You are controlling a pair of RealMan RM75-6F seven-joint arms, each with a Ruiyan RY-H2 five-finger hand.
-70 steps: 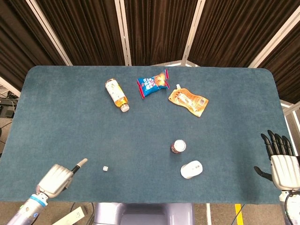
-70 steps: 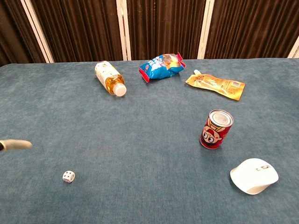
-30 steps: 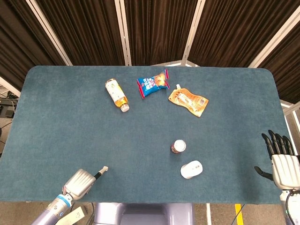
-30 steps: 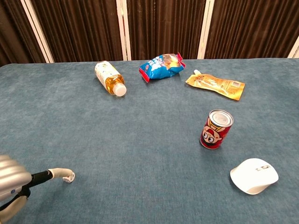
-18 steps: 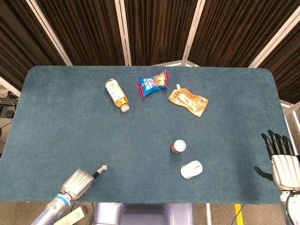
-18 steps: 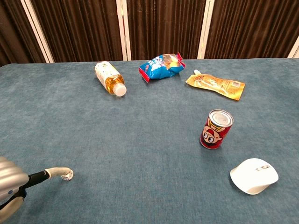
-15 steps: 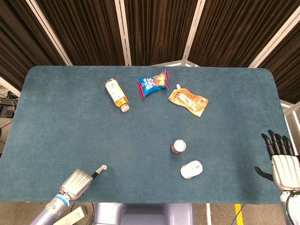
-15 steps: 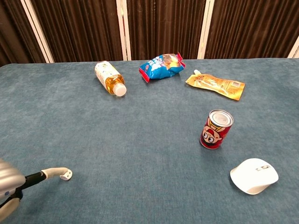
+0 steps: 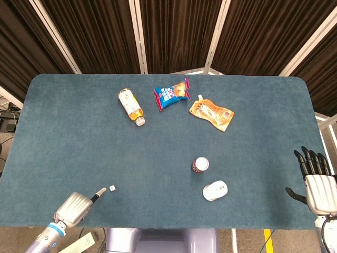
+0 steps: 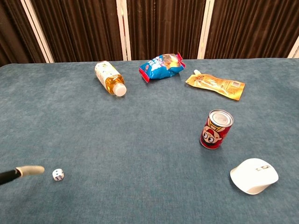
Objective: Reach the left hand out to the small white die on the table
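Note:
The small white die (image 9: 112,188) lies on the blue table cloth near the front left edge; the chest view shows the die (image 10: 58,174) too. My left hand (image 9: 73,205) is at the front left corner with its fingers curled under and one finger stretched toward the die. That fingertip (image 10: 31,170) ends a short gap to the left of the die, not touching it. The hand holds nothing. My right hand (image 9: 316,182) hangs over the table's front right corner with its fingers straight and apart, holding nothing.
A red can (image 9: 200,165) stands mid-right with a white computer mouse (image 9: 215,190) in front of it. At the back lie a tea bottle (image 9: 131,106), a blue snack bag (image 9: 172,94) and an orange pouch (image 9: 211,113). The table's front edge (image 9: 158,226) runs just behind my left hand.
The outstretched finger was hooked over the die a second ago. The left hand has since drawn back to the left, and the die now lies a little further left, free of the finger.

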